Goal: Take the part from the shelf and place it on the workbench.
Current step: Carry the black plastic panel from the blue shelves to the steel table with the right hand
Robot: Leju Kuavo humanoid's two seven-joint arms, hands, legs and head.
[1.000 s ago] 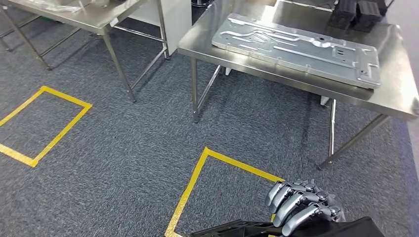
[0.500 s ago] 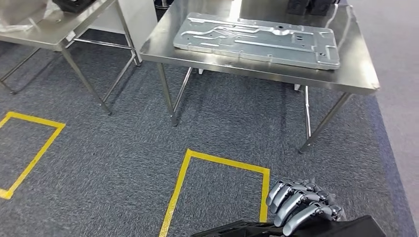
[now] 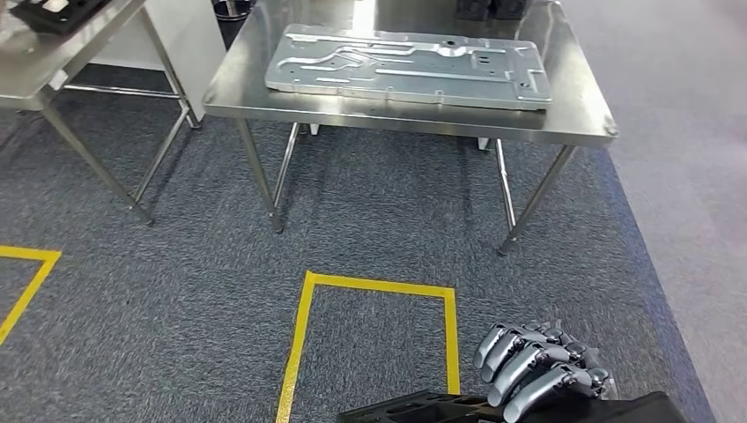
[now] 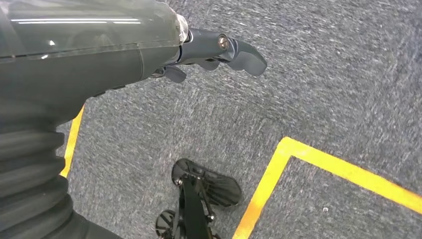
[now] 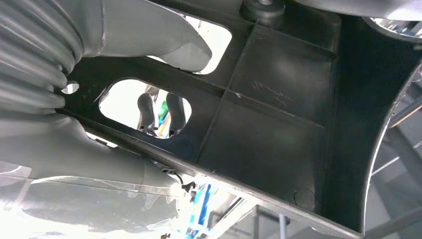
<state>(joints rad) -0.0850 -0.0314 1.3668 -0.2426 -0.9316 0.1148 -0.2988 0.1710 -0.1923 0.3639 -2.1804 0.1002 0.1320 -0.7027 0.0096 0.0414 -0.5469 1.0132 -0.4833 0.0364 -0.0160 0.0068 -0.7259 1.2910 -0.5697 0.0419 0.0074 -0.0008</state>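
The part is a flat black plastic piece with ribs and cut-outs [image 3: 414, 409], at the bottom edge of the head view. My right hand [image 3: 539, 368] grips it, fingers curled over its top edge. In the right wrist view the part's ribbed underside [image 5: 278, 114] lies across the picture, with my thumb [image 5: 164, 42] pressed against it. The steel workbench [image 3: 577, 119] stands ahead across the carpet, with a large grey metal plate [image 3: 405, 66] lying on it. My left hand [image 4: 219, 50] hangs over the carpet, fingers extended and holding nothing.
A yellow tape square [image 3: 304, 335] marks the carpet just ahead of me, and another tape line [image 4: 338, 167] runs beneath the left arm. A second steel table [image 3: 62, 66] at the far left carries a black tray [image 3: 53, 11]. Dark objects [image 3: 489, 9] sit at the workbench's back edge.
The whole picture has shifted: the camera has turned, so the workbench now sits squarer and more central. My right hand still holds the black part the same way.
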